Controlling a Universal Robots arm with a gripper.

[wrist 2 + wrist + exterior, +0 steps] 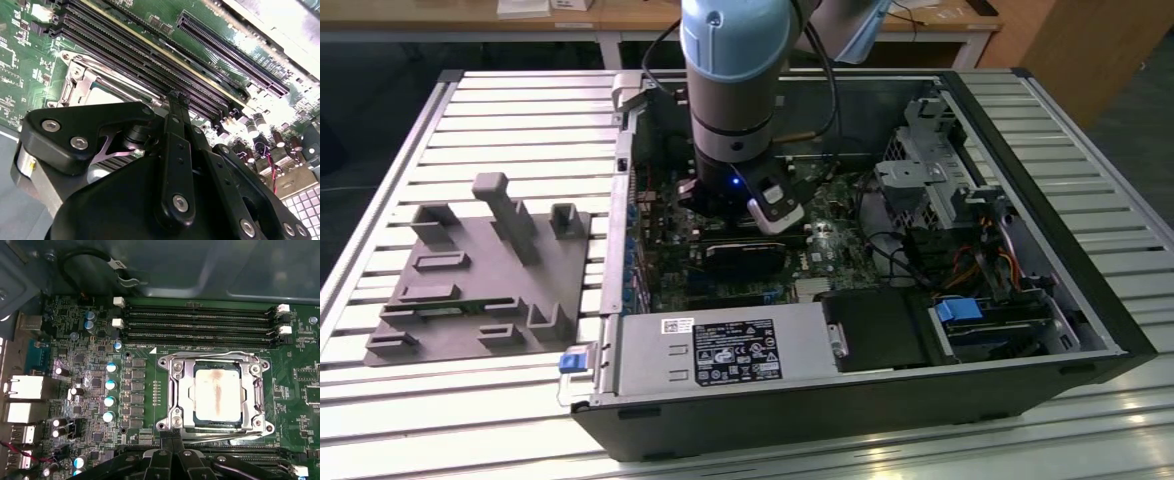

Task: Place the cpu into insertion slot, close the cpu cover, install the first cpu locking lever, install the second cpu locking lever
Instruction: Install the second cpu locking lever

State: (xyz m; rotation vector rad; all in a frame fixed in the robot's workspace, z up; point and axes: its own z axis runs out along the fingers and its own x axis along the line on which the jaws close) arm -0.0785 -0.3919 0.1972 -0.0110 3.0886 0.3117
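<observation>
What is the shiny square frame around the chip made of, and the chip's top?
The cpu cover looks like bare silvery metal: it glints under the light. The cpu has a duller pale grey face, probably metal too, with a brownish smear down its middle.

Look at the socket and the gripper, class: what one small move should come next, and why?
Probably a short press on the lever along the socket's near edge. The cpu already sits in the insertion slot with the cpu cover down over it, and the gripper sits right at that edge.
</observation>
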